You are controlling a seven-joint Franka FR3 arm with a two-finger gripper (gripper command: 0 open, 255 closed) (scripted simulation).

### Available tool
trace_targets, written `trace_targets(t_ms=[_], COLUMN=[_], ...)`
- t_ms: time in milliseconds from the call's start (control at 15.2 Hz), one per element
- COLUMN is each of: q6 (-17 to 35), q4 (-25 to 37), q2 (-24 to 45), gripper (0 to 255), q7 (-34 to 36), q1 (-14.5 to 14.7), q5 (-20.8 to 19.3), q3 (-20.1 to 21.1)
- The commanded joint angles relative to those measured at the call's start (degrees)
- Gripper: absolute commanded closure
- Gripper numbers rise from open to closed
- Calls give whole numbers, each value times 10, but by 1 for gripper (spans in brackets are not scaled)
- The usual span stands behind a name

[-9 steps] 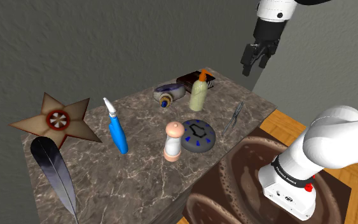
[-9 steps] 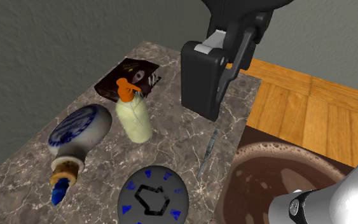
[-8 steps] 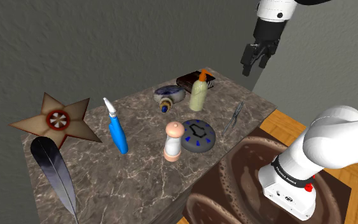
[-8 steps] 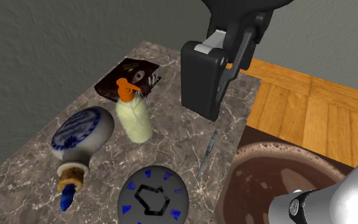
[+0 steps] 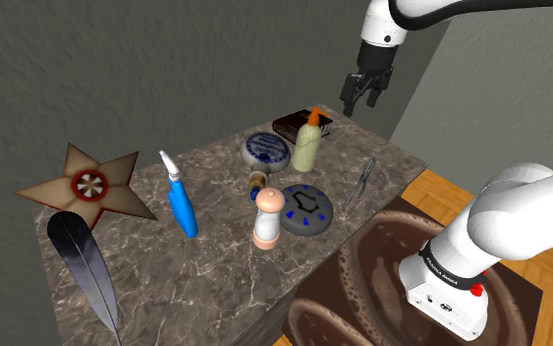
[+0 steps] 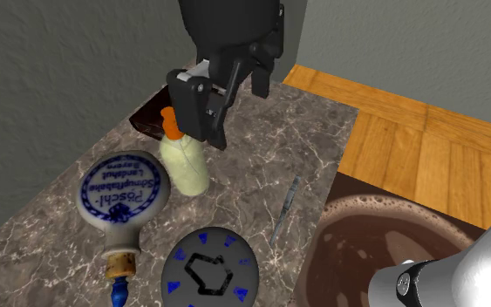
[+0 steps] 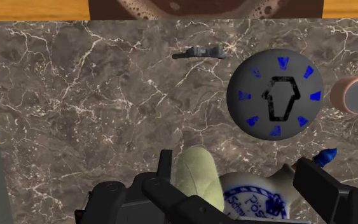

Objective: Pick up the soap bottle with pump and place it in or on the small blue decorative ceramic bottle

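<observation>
The soap bottle [image 5: 306, 145] is pale yellow-green with an orange pump and stands upright near the table's back edge. The small blue-and-white ceramic bottle [image 5: 263, 150] lies on its side just beside it, on the shoulder view's left, with its cork and blue tip toward the front. My black gripper [image 5: 359, 101] hangs open above the soap bottle, a little to the shoulder view's right. From the second exterior view the gripper [image 6: 230, 103] hovers over the soap bottle [image 6: 185, 166] and ceramic bottle [image 6: 119, 196]. Looking down the wrist, the soap bottle [image 7: 199, 175] sits below my open gripper [image 7: 234, 167], near one finger, untouched.
On the marble table [image 5: 215, 251] lie a dark box [image 5: 294, 123] behind the soap bottle, a grey disc with blue marks [image 5: 306, 208], a pink-topped shaker [image 5: 268, 218], tweezers [image 5: 362, 180], a blue bottle [image 5: 180, 197], a star ornament [image 5: 87, 185] and a dark feather [image 5: 82, 260].
My gripper has moved toward the shoulder view's left and lower, to above the soap bottle. The ceramic bottle has rolled and turned, its cork now pointing toward the front.
</observation>
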Motion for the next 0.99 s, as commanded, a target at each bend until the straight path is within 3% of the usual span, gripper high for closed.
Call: trace_targets(t_ms=[0,594,924], q6=[35,159,195], q4=[11,102,90], q2=[38,224,246], gripper=[0,0,0], q7=[-9,-52,-55], q1=[-1,-1,-1], q5=[1,22,24], q3=[-6,-28,-28])
